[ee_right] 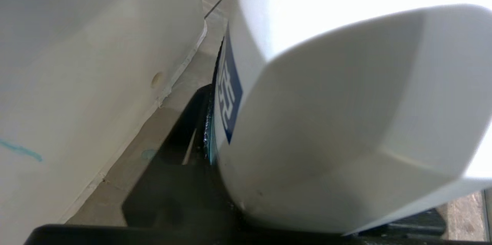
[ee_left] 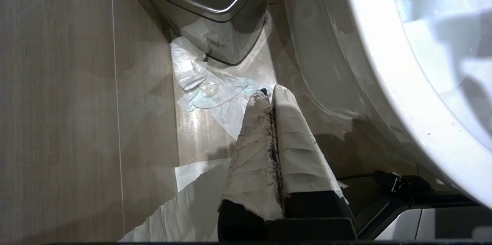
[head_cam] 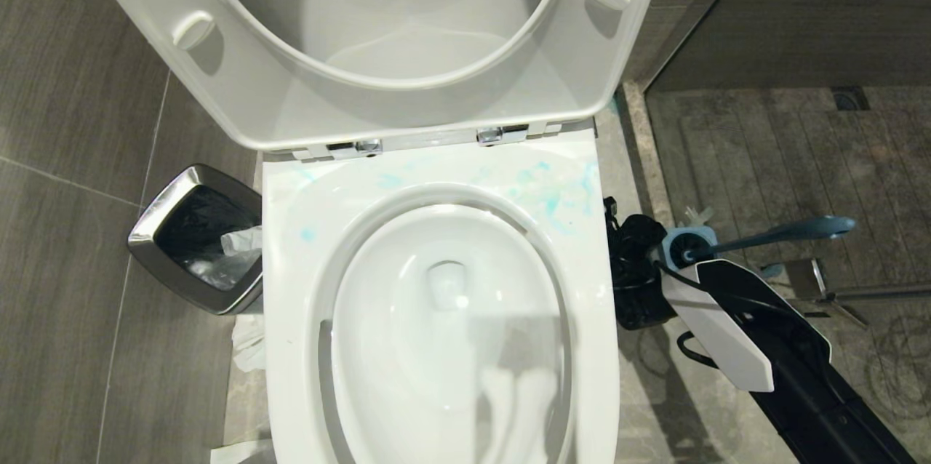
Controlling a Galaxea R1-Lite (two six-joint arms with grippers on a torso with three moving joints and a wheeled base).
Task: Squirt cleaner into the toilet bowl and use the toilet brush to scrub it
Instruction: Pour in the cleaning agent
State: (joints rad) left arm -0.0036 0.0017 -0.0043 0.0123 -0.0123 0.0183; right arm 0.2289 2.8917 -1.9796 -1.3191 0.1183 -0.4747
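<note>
**Position.** The right claw (head_cam: 638,271) was down at floor level on the right flank of the toilet bowl (head_cam: 291,289), in the gap between the ceramic and the brush holder (head_cam: 687,240). The cleaner (ee_right: 326,122) filled the right wrist view, its white body hard up to the claw, with one dark finger (ee_right: 192,133) lying along its labelled side. The opposite finger was hidden, so whether the claw had actually gripped the bottle could not be told. The left claw (ee_left: 271,93) hung pressed together and empty, low on the toilet's other side over paper scraps (ee_left: 207,91) near the waste bin (head_cam: 196,246). The toilet brush (head_cam: 771,235) sat in its holder.

**Hazards, in my judgement.**
1. A lift begun before both fingers bore firmly on the smooth, broad bottle could have let it slip or twist out and drop to the floor.
2. Too hard a squeeze on a soft plastic body could have forced liquid out early (teal smears (head_cam: 553,195) already marked the rim rather than the bowl).
3. The gap was tight: a sideways swing on the way up could have struck the brush holder and tipped it, or scraped the ceramic.
4. The raised seat (head_cam: 407,108) overhung the back of the bowl, and a high, careless carry could have knocked it.
</note>
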